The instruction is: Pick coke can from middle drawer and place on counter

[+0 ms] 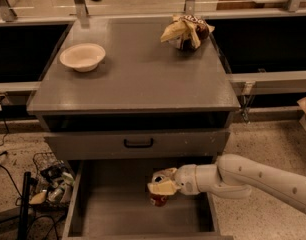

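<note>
The coke can (157,199), red with a silver top, is held up above the open middle drawer (118,209), right of the middle of its grey floor. My gripper (161,185) reaches in from the right on a white arm (253,179). Its cream fingers (160,187) are closed around the can's upper part and hide some of it. The grey counter (138,79) lies above the drawer.
A cream bowl (83,57) sits on the counter's left side and a brown-and-yellow snack bag (187,31) at its back right. A shut drawer front with a black handle (138,143) is just above the open drawer. Cables and a wire basket (50,181) lie on the floor to the left.
</note>
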You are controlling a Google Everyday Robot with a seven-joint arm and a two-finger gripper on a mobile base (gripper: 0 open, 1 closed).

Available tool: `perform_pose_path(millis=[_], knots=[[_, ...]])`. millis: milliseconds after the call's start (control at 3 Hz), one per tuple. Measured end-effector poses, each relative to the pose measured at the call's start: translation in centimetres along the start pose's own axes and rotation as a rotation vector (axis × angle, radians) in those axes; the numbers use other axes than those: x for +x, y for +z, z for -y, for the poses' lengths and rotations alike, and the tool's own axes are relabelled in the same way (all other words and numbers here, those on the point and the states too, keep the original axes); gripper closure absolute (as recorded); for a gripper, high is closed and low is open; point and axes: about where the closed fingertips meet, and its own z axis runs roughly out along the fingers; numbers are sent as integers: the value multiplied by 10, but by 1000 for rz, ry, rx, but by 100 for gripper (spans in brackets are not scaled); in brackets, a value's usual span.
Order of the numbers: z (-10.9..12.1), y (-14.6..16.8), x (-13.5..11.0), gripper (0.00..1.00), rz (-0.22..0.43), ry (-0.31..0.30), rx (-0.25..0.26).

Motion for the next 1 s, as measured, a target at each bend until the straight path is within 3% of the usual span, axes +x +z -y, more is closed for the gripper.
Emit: perform_pose_path(millis=[333, 667, 1000], knots=[[-20, -34, -22, 100, 7, -39, 5], [-32, -55, -23, 100, 9, -50, 8], [-41, -94, -25, 100, 37, -60, 57]])
